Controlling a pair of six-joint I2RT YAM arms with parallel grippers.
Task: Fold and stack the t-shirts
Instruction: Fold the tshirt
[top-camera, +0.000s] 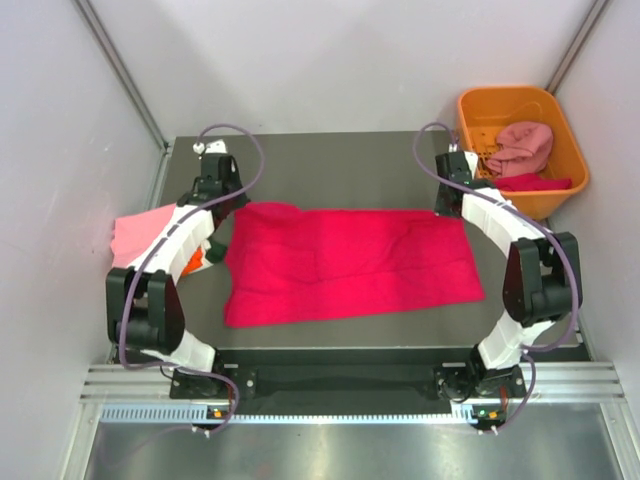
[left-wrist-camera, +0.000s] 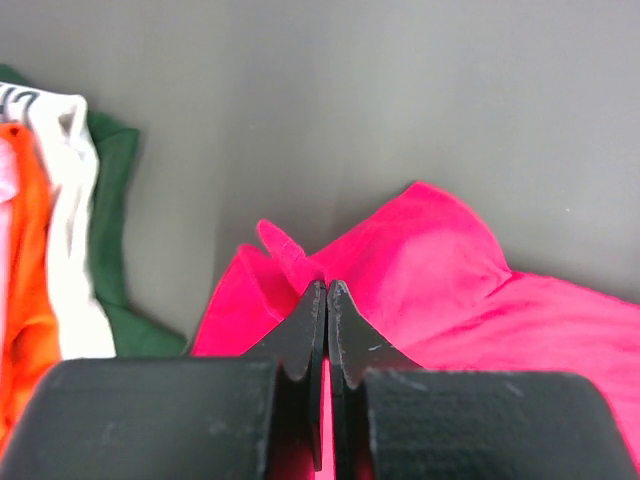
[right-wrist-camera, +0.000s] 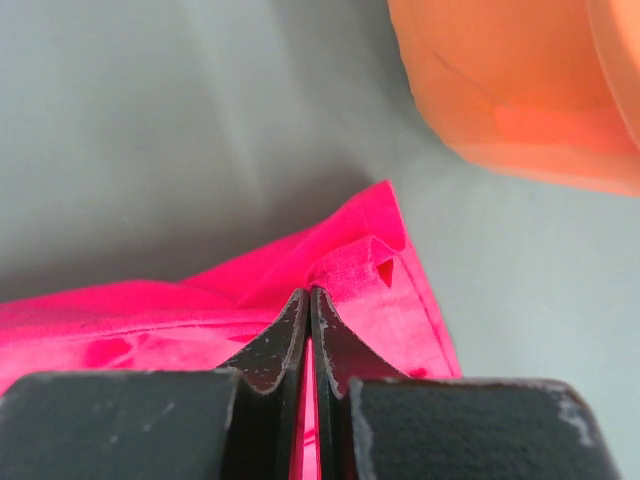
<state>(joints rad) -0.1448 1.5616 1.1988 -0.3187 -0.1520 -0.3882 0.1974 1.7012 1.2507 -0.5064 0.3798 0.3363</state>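
A large crimson-pink t-shirt (top-camera: 350, 265) lies spread flat across the middle of the table. My left gripper (top-camera: 233, 207) is at its far left corner, and in the left wrist view the jaws (left-wrist-camera: 327, 286) are shut on a raised pinch of the crimson cloth (left-wrist-camera: 440, 270). At the far right corner my right gripper (top-camera: 452, 205) does the same, its jaws (right-wrist-camera: 308, 292) shut on the hem of the shirt (right-wrist-camera: 385, 270). Beside the left arm lie folded t-shirts: light pink (top-camera: 138, 235), orange (left-wrist-camera: 25, 300), white (left-wrist-camera: 75, 280) and dark green (left-wrist-camera: 115, 220).
An orange plastic basket (top-camera: 560, 130) stands at the back right, close to the right gripper. It holds a dusty pink shirt (top-camera: 522, 145) and another crimson cloth (top-camera: 535, 183). In the right wrist view the basket wall (right-wrist-camera: 520, 90) sits just beyond the shirt corner. Grey walls enclose the table.
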